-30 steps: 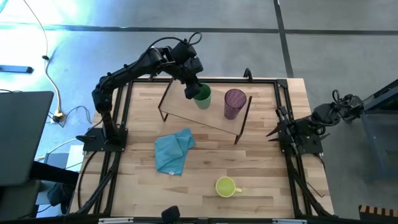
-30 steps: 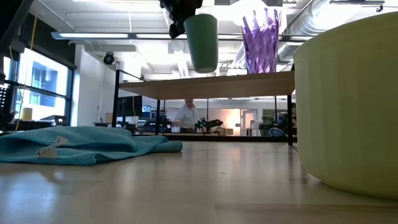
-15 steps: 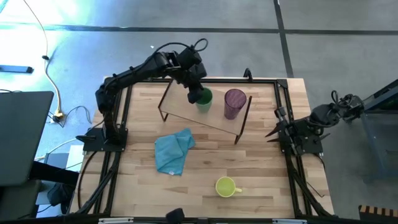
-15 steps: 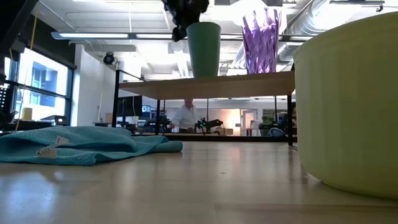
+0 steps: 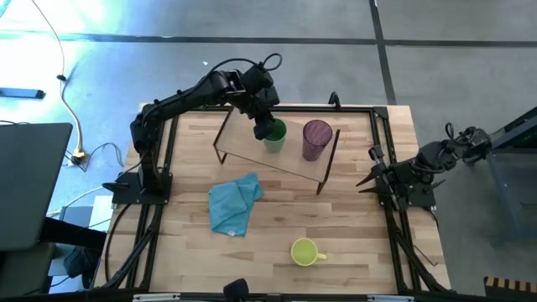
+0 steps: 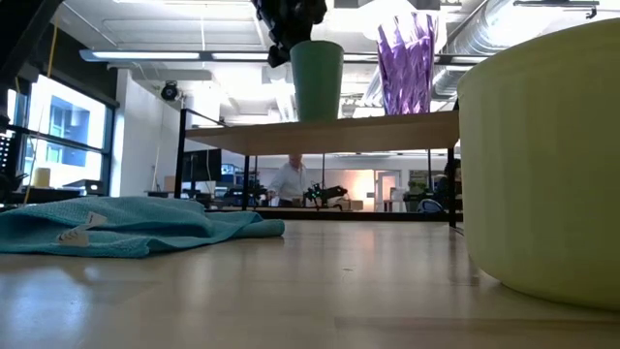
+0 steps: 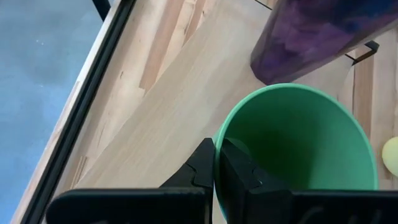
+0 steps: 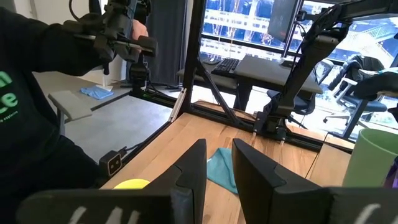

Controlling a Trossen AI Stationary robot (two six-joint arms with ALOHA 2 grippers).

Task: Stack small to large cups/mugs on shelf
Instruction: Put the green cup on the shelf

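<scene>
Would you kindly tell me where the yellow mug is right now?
In the high view the yellow mug stands on the tabletop near the front edge, right of centre, apart from the blue cloth and not yet on the shelf.

A plain green cup (image 5: 273, 132) and a see-through purple tumbler (image 5: 315, 139) with darker faceted streaks are showing on the pale wood shelf (image 5: 252, 149). A light blue cloth (image 5: 234, 203) and a yellow mug (image 5: 304, 251) are lying on the striped blond tabletop (image 5: 352, 235), framed in black.
</scene>
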